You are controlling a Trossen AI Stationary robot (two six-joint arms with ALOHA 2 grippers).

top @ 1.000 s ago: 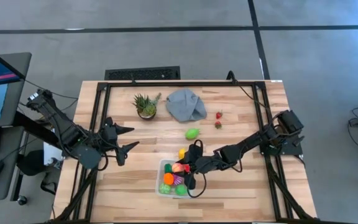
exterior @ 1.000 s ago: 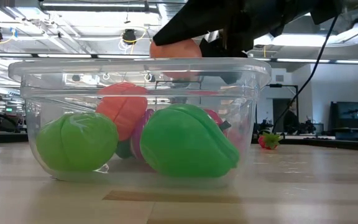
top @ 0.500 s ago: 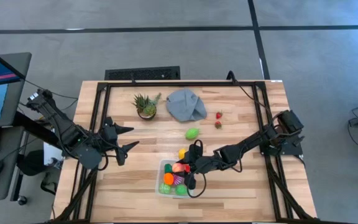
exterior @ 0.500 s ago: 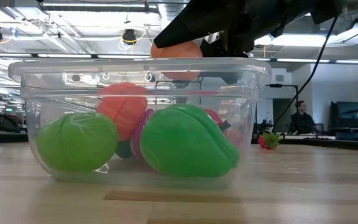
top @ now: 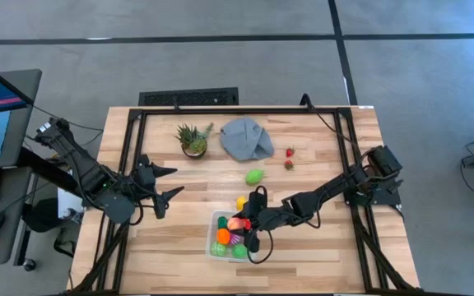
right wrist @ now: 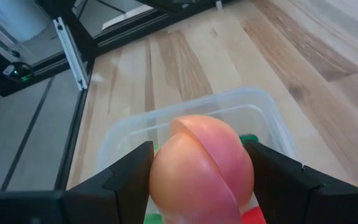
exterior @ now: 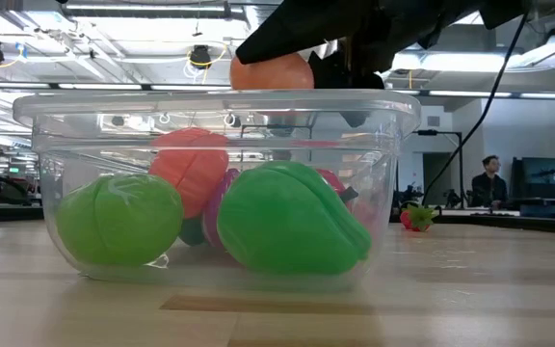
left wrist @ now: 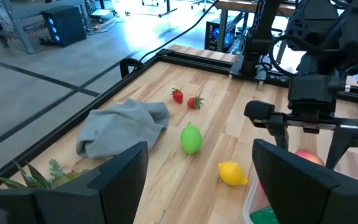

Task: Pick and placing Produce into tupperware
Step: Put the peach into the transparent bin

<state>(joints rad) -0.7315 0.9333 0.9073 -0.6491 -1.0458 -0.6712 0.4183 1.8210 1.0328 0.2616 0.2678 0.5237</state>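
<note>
My right end effector [right wrist: 201, 180] is clamped on a peach-coloured toy fruit [right wrist: 202, 168], one dark finger on each side, and I'm holding it just above the rim of the tupperware [right wrist: 185, 118]. From desk height the fruit [exterior: 271, 70] sits right at the top edge of the clear container [exterior: 215, 183], not yet inside. Below it I see a pile already: two big green pieces [exterior: 292, 220], an orange-red one [exterior: 191, 169], more colour behind. That pile is my worry. If I let go from here the fruit could land on those rounded tops, roll and hop over the wall, so the drop wants to be low and central. The container is light too; a finger catching the rim would shove it across the desk [top: 319, 255].

Farther out, a green fruit [left wrist: 191, 138], a yellow one [left wrist: 232, 173] and two small strawberries [left wrist: 186, 98] lie loose beyond the container, near the grey cloth [left wrist: 122, 127] and the potted plant [top: 193, 140]. My left end effector [top: 165, 183] waits with fingers spread wide over the left of the desk, carrying nothing.
</note>
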